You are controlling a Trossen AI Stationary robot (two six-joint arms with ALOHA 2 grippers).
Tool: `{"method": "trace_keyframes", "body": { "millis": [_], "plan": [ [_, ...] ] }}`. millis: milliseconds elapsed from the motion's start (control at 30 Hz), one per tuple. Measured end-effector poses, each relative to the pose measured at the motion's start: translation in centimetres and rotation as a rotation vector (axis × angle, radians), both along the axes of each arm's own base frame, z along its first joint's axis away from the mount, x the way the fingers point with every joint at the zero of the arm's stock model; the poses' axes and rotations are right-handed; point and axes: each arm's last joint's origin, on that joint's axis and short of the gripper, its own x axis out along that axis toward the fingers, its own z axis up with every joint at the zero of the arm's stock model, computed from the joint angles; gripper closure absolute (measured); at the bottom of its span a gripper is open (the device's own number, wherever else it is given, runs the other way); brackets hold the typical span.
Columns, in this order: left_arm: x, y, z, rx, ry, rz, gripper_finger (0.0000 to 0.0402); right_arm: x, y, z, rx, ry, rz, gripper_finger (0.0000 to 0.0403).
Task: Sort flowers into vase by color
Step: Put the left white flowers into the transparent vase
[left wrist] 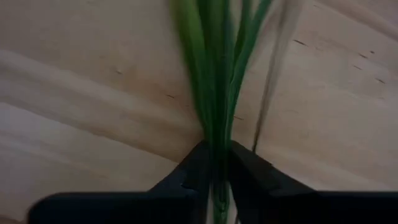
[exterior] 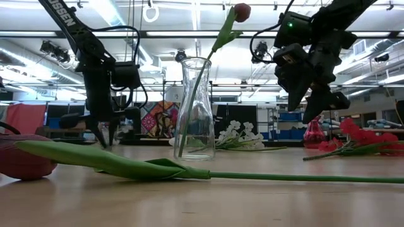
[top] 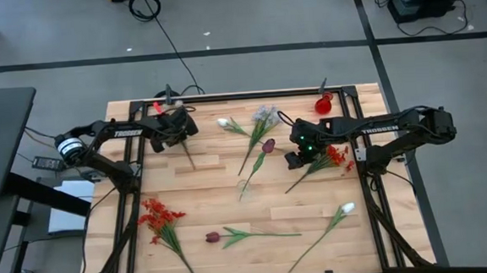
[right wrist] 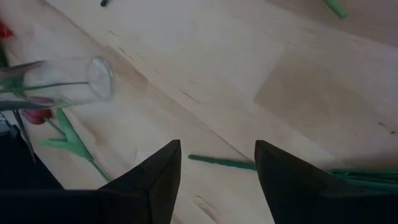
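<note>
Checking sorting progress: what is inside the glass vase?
One maroon tulip stands in the glass vase, its stem leaning inside and its head above the rim. No other flower shows inside.

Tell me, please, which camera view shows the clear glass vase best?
The low view: the vase stands upright in full profile with a tulip in it. The high view shows it foreshortened from above; the right wrist view catches it obliquely; the left wrist view misses it.

A vase (top: 246, 188) is placed mid-table (top: 204, 177), one flower (top: 262, 154) inside. Other flowers (top: 161, 222) are scattered around it. The right gripper (top: 296, 149) is positioned right of it.
</note>
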Motion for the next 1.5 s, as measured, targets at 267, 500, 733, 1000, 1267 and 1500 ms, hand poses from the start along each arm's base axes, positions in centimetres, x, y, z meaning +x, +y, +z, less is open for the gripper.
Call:
{"method": "trace_keyframes", "body": {
  "millis": [267,500,733,1000,1267,1500],
  "plan": [
    [0.3,-0.8,1.8,0.04,-0.081,-0.094,0.0392,0.0,-0.1,0.0,-0.039,0.009,-0.018,0.019],
    [2.4,-3.4,6.4,0.266,-0.318,-0.413,0.0387,0.0,0.0,-0.1,-0.047,0.025,-0.071,0.019],
    [4.2,-7.6,11.8,0.587,-0.63,-0.657,0.0391,0.4,0.6,0.0,-0.118,0.027,-0.192,0.019],
    [5.0,-10.6,14.2,0.818,-0.743,-0.968,0.0366,1.6,1.6,0.7,-0.096,-0.104,-0.143,0.019],
    [5.3,-13.1,16.9,1.173,-0.852,-1.124,0.039,2.8,2.8,1.5,-0.152,-0.232,-0.233,0.0211],
    [5.3,-14.7,17.6,1.238,-0.942,-1.198,0.0375,2.7,3.8,3.2,-0.242,-0.351,-0.349,0.0217]
  ]
}}
